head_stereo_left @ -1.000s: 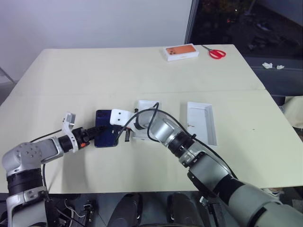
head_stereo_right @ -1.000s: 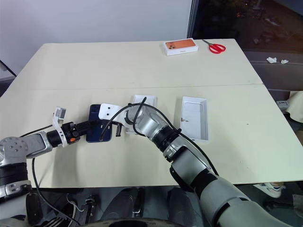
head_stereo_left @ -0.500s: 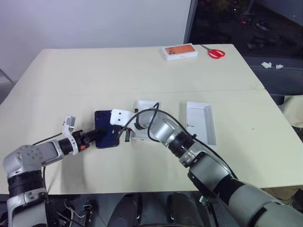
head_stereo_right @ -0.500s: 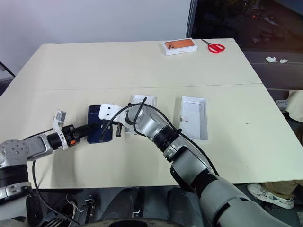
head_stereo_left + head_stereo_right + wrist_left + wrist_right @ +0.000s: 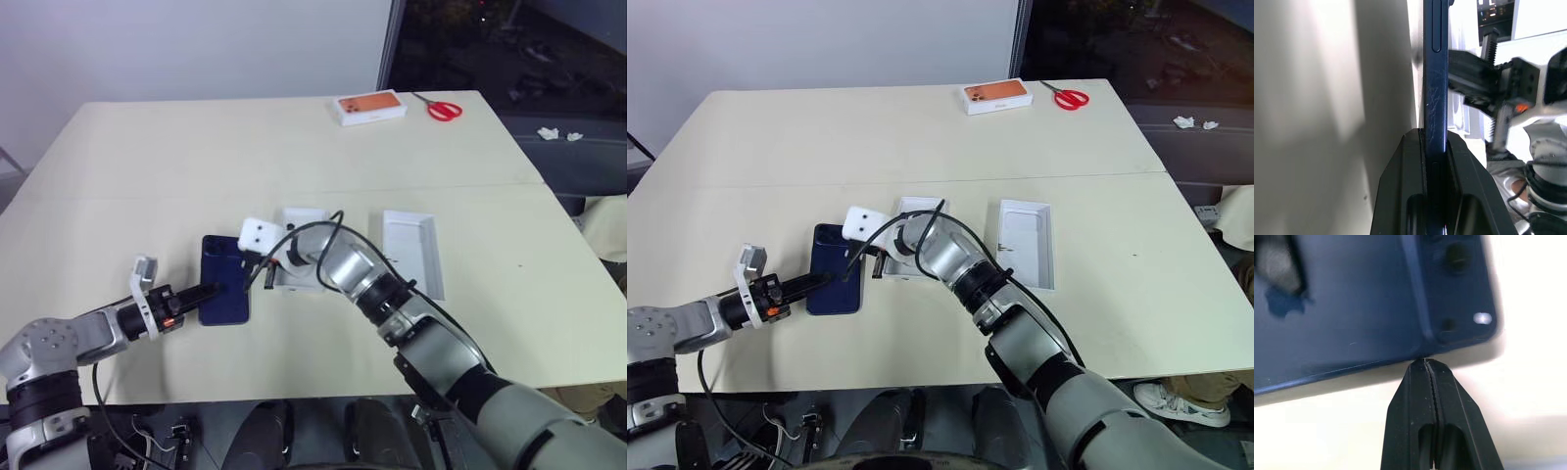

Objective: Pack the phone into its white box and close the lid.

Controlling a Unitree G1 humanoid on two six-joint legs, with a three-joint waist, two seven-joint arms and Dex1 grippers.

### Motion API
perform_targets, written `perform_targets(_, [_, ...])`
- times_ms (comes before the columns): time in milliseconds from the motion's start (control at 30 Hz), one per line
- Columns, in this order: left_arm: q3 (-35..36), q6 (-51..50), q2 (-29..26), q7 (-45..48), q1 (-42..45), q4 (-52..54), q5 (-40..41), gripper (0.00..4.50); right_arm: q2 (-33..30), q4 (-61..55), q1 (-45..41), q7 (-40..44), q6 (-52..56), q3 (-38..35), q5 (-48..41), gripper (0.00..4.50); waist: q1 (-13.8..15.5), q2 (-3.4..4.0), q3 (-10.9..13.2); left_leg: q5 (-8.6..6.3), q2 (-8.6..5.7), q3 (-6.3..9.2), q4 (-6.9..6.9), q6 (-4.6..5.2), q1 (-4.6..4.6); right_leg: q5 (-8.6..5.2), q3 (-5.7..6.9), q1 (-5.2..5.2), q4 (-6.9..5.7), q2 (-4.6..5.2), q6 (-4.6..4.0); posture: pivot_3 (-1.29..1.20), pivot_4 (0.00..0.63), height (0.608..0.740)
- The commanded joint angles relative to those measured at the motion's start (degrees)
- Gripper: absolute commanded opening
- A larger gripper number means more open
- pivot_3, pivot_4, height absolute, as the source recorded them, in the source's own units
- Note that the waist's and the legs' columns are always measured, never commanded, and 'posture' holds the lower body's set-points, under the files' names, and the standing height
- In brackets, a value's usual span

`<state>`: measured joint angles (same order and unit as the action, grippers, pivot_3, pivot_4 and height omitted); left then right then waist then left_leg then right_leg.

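The dark blue phone [image 5: 225,291] is at the table's front left, glossy back up, camera cluster [image 5: 1459,289] at its far corner. My left gripper [image 5: 210,291] is shut on its left edge, and the fingers [image 5: 1413,161] clamp the thin side. My right gripper [image 5: 255,281] is shut and empty, its tip against the phone's right edge by the camera corner. The white box [image 5: 302,217] lies just right of the phone, mostly hidden under my right arm. The lid [image 5: 413,252] lies further right, white inside facing up.
An orange-topped box [image 5: 370,106] and red scissors [image 5: 444,108] sit at the far edge of the cream table [image 5: 147,166]. A seam crosses the table's middle. The table's front edge lies close behind the left gripper.
My left gripper has shut on the phone's left edge. My right gripper has risen slightly and stays shut by the phone's camera corner.
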<state>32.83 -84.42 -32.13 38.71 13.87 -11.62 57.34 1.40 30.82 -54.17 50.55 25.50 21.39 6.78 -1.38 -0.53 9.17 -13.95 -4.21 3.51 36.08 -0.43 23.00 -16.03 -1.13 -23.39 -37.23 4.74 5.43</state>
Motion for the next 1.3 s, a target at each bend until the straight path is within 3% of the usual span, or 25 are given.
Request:
perform_targets(33, [5.31,-2.01,0.32,-0.25,0.2,-2.25,3.87,0.0,-0.24,-8.71,-1.3,2.35,6.45,-6.55,-8.05,0.81,-0.2,0.0,0.0,0.0,0.03,0.0,-0.01,0.0,0.03,0.0,0.0,-0.03,0.0,-0.02,0.0,0.0,0.15,0.74])
perform_targets(200, [9.45,-3.15,0.98,-2.29,0.99,-2.99,6.17,0.0,-4.48,-18.28,0.64,4.79,14.88,-7.78,-12.7,3.11,-0.9,-0.02,0.0,-0.01,0.05,0.02,0.0,0.02,0.23,0.0,0.02,-0.17,-0.02,-0.02,0.0,0.0,0.15,0.74])
perform_targets(367, [13.98,-4.9,2.01,-5.01,3.06,-3.49,9.98,0.0,-13.4,-25.54,5.59,9.24,15.32,-2.73,-12.51,3.11,-0.77,-0.11,0.04,-0.01,0.04,0.02,0.04,0.03,0.36,0.0,0.04,-0.2,0.0,0.0,0.0,0.0,0.15,0.74])
perform_targets(567, [15.14,-5.41,1.94,-7.76,3.61,-3.35,11.29,0.0,-19.52,-31.62,10.4,10.83,15.28,2.75,-11.6,3.11,-1.25,-0.14,0.06,-0.01,0.08,-0.01,-0.02,0.02,0.4,0.0,-0.01,-0.2,-0.02,-0.02,0.0,0.0,0.15,0.74])
perform_targets(1033, [14.48,-5.23,2.3,-10.84,3.91,-2.26,13.93,0.0,-21.45,-30.34,12.2,7.77,13.16,8.37,-8.19,3.11,-0.78,-0.19,0.08,0.02,0.09,-0.01,0.04,-0.03,0.4,0.0,0.01,-0.19,-0.01,-0.02,0.0,0.0,0.15,0.74])
perform_targets(1200, [14.26,-5.14,2.51,-11.76,3.68,-1.72,14.95,0.0,-21.83,-30.15,12.56,7.94,12.48,8.86,-7.57,0.83,-0.79,-0.21,0.07,0.03,0.09,0.0,0.04,-0.04,0.4,0.0,0.01,-0.17,-0.01,-0.02,0.0,0.0,0.15,0.74])
perform_targets(1300, [14.1,-5.16,2.64,-12.19,3.5,-1.35,15.52,0.0,-21.97,-30.27,12.73,7.92,12.52,8.82,-7.54,0.83,-0.89,-0.22,0.06,0.03,0.09,0.0,0.03,-0.04,0.4,0.0,0.01,-0.17,-0.02,-0.03,0.0,0.0,0.15,0.74])
